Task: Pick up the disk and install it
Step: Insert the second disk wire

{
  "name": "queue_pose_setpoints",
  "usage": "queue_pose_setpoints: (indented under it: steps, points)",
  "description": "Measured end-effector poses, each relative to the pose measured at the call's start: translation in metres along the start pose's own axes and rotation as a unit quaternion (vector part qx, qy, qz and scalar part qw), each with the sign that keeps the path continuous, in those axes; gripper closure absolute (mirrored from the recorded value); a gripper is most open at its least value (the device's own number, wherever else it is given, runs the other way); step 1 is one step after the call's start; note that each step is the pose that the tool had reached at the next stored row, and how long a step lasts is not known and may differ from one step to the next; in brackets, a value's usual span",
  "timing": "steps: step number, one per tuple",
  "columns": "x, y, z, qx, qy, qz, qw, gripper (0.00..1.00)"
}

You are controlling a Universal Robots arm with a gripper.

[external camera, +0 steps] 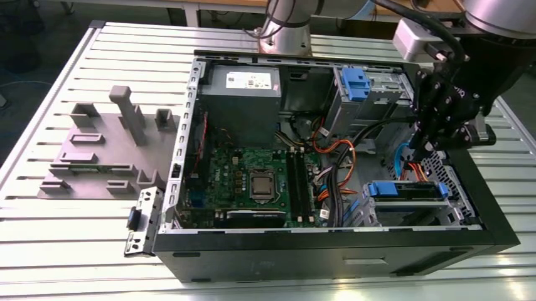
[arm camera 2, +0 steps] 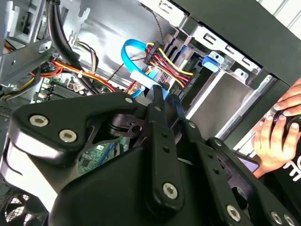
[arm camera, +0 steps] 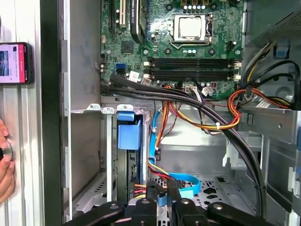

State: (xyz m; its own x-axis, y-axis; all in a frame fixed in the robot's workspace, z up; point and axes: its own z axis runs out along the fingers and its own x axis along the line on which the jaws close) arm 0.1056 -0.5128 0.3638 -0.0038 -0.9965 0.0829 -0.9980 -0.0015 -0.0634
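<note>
Installation is judged largely done, the flat silver disk in its blue plastic carrier being seated in the grey metal drive cage at four o'clock of the open black computer case, with the black gripper hung at the disk's twelve o'clock, jaws drawn narrow and nothing seen between them.

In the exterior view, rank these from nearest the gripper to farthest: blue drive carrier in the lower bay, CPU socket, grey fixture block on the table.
1. Blue drive carrier, just below the gripper.
2. CPU socket, mid-motherboard.
3. Grey fixture block, outside the case, at the view's left.
</note>
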Motion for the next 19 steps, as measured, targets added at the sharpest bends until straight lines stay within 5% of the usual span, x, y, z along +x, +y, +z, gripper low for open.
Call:
queue_pose_setpoints:
  steps: [6,14,19]
  points:
    - [-0.0005,0.0004,0.0064,0.0,0.005,0.0,0.99999,0.76]
    - [-0.0015,0.0008,0.0185,0.0,0.005,0.0,0.99999,0.76]
    - [-0.0016,0.0007,0.0191,0.0,0.0051,0.0,0.99999,0.84]
